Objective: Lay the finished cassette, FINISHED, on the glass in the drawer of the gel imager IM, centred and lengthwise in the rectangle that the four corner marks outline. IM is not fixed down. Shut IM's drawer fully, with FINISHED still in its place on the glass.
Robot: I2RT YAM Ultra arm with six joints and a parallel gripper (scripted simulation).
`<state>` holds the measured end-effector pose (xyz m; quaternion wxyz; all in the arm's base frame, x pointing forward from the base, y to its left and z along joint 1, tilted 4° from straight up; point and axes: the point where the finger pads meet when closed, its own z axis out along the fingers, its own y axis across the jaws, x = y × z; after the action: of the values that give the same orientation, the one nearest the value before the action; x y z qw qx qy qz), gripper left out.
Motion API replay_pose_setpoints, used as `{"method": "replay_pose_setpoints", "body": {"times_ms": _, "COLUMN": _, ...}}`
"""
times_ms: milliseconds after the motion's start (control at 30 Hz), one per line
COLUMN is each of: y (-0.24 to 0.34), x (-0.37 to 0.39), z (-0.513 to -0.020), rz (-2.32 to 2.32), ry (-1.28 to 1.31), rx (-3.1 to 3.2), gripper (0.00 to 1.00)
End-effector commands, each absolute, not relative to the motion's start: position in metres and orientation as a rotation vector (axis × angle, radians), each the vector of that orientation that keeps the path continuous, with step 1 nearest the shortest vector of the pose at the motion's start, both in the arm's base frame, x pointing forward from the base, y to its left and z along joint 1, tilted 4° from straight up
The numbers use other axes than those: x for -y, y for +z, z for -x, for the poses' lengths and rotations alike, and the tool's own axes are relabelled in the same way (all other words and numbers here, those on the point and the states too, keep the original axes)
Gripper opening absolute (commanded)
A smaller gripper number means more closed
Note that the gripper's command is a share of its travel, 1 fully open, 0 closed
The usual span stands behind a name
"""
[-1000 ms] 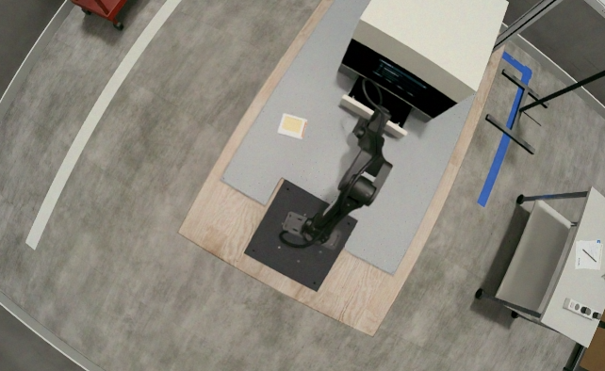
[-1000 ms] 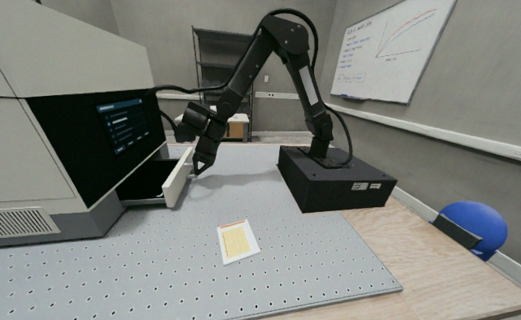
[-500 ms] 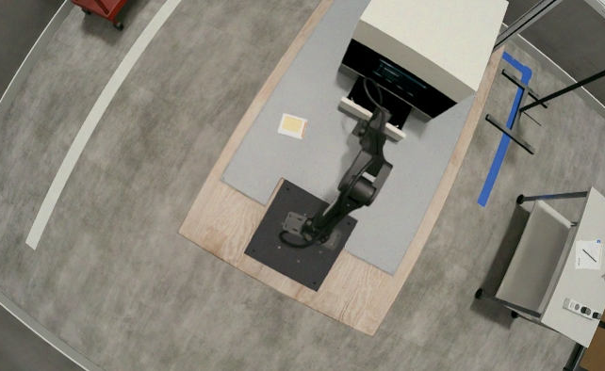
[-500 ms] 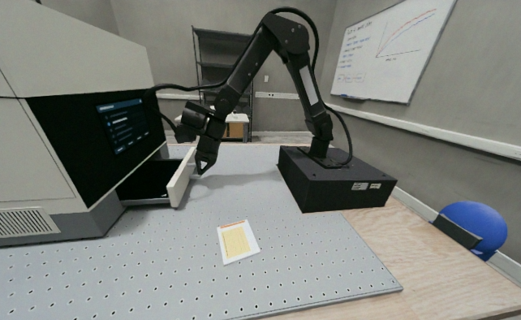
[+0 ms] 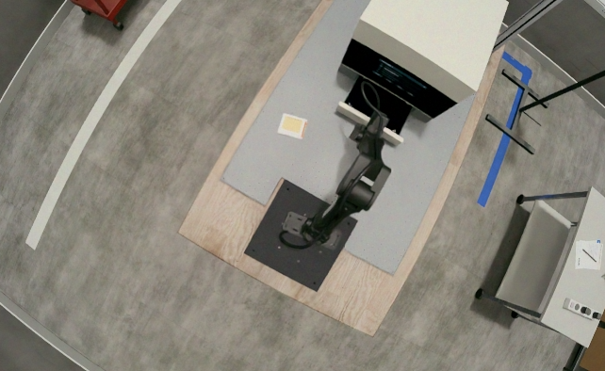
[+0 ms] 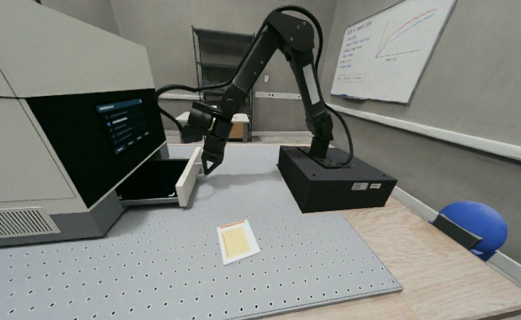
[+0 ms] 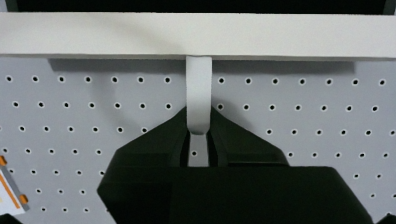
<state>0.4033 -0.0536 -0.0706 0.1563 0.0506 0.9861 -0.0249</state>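
Observation:
The gel imager IM stands at the far end of the table, its drawer pulled partly out. The drawer's white front panel carries a white handle tab. My gripper is shut on that tab. The dark glass of the drawer shows nothing on it where I can see it. The cassette FINISHED, white with a yellow window and an orange edge, lies flat on the perforated mat, apart from the drawer.
The arm's black base box sits at the near end of the wooden table. A blue chair stands beside the table.

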Motion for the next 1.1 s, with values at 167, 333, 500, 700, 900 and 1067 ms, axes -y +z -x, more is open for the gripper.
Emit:
{"method": "replay_pose_setpoints", "body": {"times_ms": 167, "y": -0.0603, "x": 0.0515, "z": -0.3848, "rz": -0.163, "ry": -0.090, "rx": -2.845, "gripper": 0.00}}
{"method": "replay_pose_setpoints", "body": {"times_ms": 333, "y": -0.0602, "x": 0.0509, "z": -0.3789, "rz": -0.164, "ry": -0.090, "rx": -2.846, "gripper": 0.00}}
{"method": "replay_pose_setpoints", "body": {"times_ms": 500, "y": -0.0547, "x": 0.0519, "z": -0.3878, "rz": -0.163, "ry": -0.091, "rx": -2.824, "gripper": 0.00}}
{"method": "replay_pose_setpoints", "body": {"times_ms": 700, "y": -0.0547, "x": 0.0519, "z": -0.3878, "rz": -0.163, "ry": -0.091, "rx": -2.824, "gripper": 0.00}}
{"method": "replay_pose_setpoints", "body": {"times_ms": 900, "y": -0.0547, "x": 0.0519, "z": -0.3878, "rz": -0.163, "ry": -0.091, "rx": -2.824, "gripper": 0.00}}
{"method": "replay_pose_setpoints", "body": {"times_ms": 1067, "y": -0.0547, "x": 0.0519, "z": -0.3878, "rz": -0.163, "ry": -0.091, "rx": -2.824, "gripper": 0.00}}
